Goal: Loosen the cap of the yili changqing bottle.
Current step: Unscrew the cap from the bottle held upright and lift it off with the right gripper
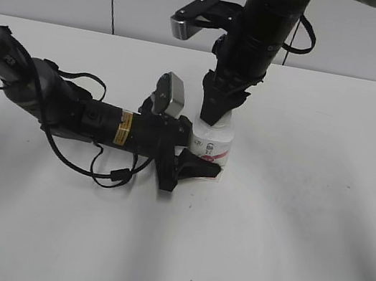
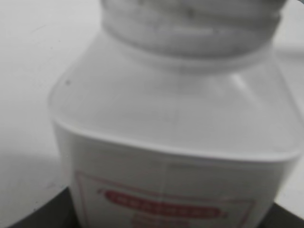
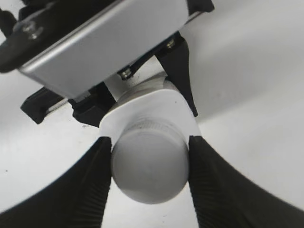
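The yili changqing bottle (image 1: 213, 143) stands upright on the white table, white with a pink-red label. It fills the left wrist view (image 2: 175, 142), very close and blurred. My left gripper (image 1: 195, 163) comes in low from the left and is shut on the bottle's body; its dark fingers show at the bottom corners of the left wrist view. My right gripper (image 1: 215, 120) comes down from above and is shut on the cap (image 3: 149, 166), one black ribbed finger touching each side. The cap is hidden by the right gripper in the exterior view.
The left arm (image 1: 70, 109) lies low across the table's left half with a loose black cable (image 1: 105, 173) beside it. The right arm (image 1: 262, 30) stands over the bottle. In the right wrist view the left gripper's metal housing (image 3: 104, 38) sits just behind the bottle.
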You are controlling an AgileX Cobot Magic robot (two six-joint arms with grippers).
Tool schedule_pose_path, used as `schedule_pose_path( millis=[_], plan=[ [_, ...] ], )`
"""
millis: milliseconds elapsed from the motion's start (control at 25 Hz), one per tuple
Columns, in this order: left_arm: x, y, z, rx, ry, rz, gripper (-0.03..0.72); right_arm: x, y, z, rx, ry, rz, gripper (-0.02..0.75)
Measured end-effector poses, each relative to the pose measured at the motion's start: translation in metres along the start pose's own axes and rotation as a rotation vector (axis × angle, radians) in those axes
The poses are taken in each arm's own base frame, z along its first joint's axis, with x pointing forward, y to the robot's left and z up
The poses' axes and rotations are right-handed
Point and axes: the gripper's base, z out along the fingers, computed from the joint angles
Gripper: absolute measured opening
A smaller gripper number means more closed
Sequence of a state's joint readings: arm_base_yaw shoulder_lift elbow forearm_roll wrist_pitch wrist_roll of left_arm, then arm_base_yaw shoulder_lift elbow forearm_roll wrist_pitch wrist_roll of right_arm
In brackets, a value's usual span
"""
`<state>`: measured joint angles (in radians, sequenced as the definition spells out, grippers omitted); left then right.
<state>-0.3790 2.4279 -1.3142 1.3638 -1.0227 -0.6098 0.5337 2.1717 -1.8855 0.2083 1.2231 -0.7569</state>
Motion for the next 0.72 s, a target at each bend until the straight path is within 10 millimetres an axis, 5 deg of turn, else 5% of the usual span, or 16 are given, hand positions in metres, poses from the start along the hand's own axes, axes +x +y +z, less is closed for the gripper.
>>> schedule_pose_path(
  millis=[360, 720],
  plan=[
    [0.0000, -0.0001, 0.0000, 0.001, 0.000, 0.000, 0.397, -0.0004, 0.0002, -0.0003, -0.002, -0.004, -0.238, 0.390],
    [0.0000, -0.0001, 0.0000, 0.001, 0.000, 0.000, 0.397, -0.0009, 0.0007, -0.0003, -0.007, -0.010, -0.260, 0.389]
  ],
)
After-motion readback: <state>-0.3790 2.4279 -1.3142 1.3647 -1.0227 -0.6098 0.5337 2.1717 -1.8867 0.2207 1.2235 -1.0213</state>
